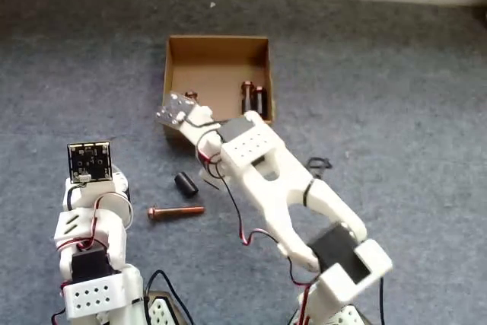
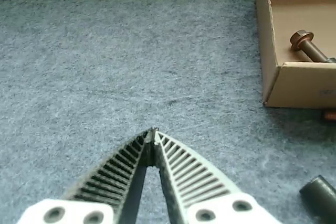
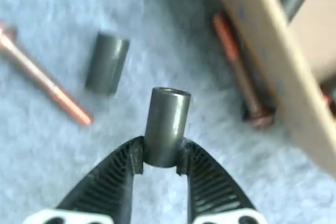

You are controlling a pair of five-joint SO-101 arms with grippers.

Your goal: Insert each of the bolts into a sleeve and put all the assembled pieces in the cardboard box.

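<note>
1. Sleeve: a dark, smooth metal tube with a hollow end, clamped by one end between my right gripper's ribbed black jaws.
2. A second sleeve lies loose on the nubbly grey carpet, just far of a copper threaded bolt.
3. Another copper bolt lies just beside the cardboard box's near wall.
4. My right arm stretches from near right to the box's near-left corner. My left gripper sits at near left, jaws closed on nothing.

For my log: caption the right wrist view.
Right claw holds a dark sleeve over the carpet, near a loose sleeve and two bolts.
</note>
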